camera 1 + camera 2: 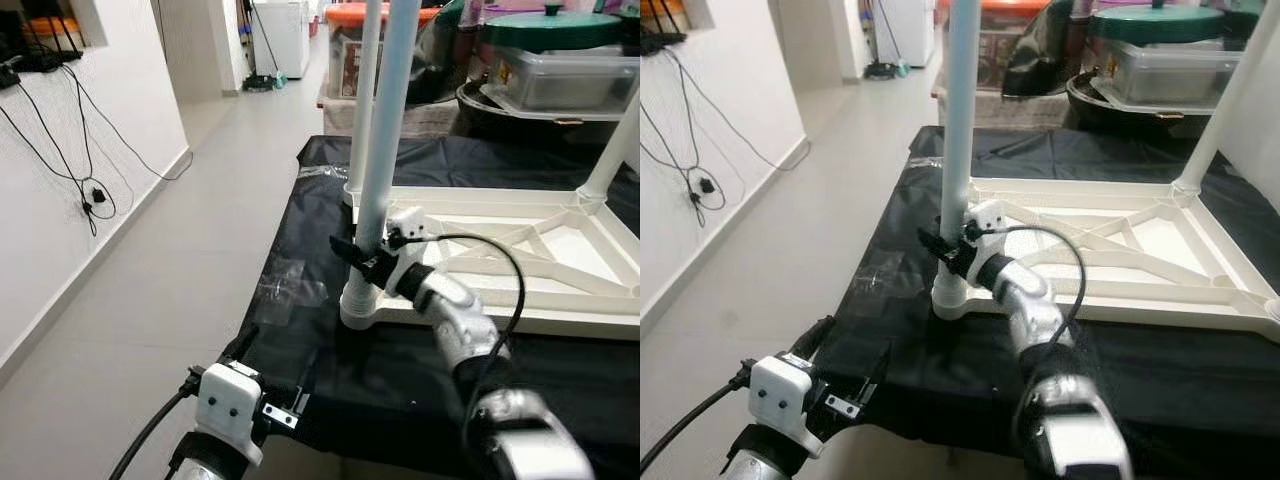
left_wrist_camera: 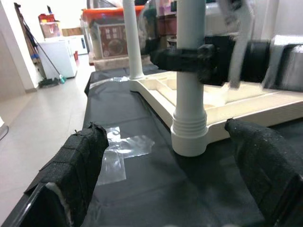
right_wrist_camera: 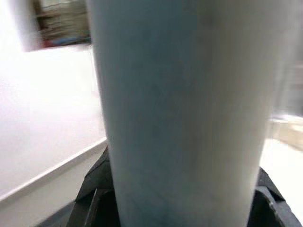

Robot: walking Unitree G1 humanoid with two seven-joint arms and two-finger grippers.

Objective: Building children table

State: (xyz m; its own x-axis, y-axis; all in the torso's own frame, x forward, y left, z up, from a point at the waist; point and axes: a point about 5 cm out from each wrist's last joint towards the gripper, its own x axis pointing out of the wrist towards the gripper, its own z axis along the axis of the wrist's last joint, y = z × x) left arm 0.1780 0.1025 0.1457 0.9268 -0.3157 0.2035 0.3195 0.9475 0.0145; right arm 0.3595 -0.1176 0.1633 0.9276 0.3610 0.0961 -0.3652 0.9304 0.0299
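we find the right gripper [image 1: 952, 247] clamped round the upright leg [image 1: 958, 150], steadying it in the tabletop's [image 1: 1120, 250] near-left corner socket; left gripper [image 2: 165, 165] gapes, empty.

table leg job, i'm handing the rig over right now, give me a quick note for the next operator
Right gripper: shut on the near-left table leg, low on the leg, just above its threaded collar.
Left gripper: open, holding nothing, low at the near edge of the black-covered surface, pointed at the base of that leg.
Tabletop: upside down on the black cover. The gripped leg stands upright in the near-left corner socket. A far-left leg and a far-right leg are also standing.
Left: whether the gripped leg is fully tightened cannot be told. The near-right corner is hard to judge; check it for a leg.
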